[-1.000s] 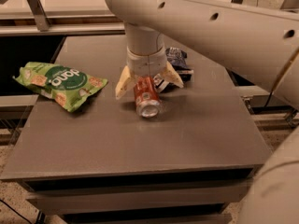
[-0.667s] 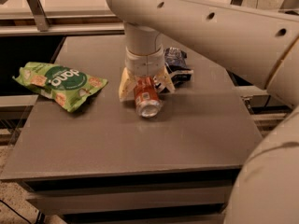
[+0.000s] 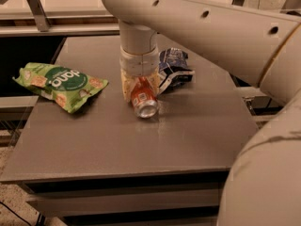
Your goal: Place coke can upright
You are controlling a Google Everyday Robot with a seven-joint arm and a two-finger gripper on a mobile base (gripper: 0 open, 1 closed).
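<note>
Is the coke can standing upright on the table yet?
No, the coke can lies tilted with its silver top facing the camera, the gripper down over its far end.

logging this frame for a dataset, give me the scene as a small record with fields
table: grey top, holds all three items
coke can: near centre, not upright, silver end toward camera
gripper: down over the coke can, straddling it
green chip bag: lying flat, left of the can
blue-and-white snack bag: crumpled, behind the can to the right
</note>
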